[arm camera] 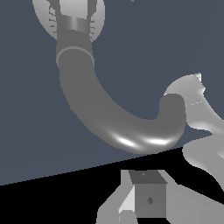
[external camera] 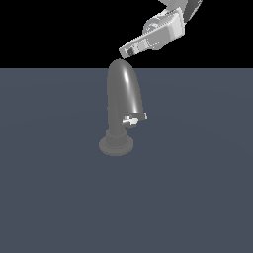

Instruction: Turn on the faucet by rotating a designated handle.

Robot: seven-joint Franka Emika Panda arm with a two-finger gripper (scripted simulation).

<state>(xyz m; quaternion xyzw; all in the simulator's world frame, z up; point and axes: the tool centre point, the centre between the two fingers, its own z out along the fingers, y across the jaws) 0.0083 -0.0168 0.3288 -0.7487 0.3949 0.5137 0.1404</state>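
Faucet: dark grey glossy arched tube (external camera: 123, 96) with ribbed collar and round flat base, upright at centre of the flat slate-blue floor (external camera: 49, 197); spout end curls down toward the exterior view's right.
Handle: tiny silvery-white lever bar (external camera: 131, 120), projecting from the lower spout end, just above the collar.
Gripper: pale grey two-finger gripper (external camera: 126, 51), just above the arch top, apart from it, well above the handle; tilted down toward the exterior view's left.
Jaws: cannot tell whether released or clenched; nothing grasped.

Faucet (external camera: 122, 106) upright on floor (external camera: 197, 197), handle (external camera: 131, 120) low on its exterior-view right side, pincer (external camera: 127, 51) just above its top
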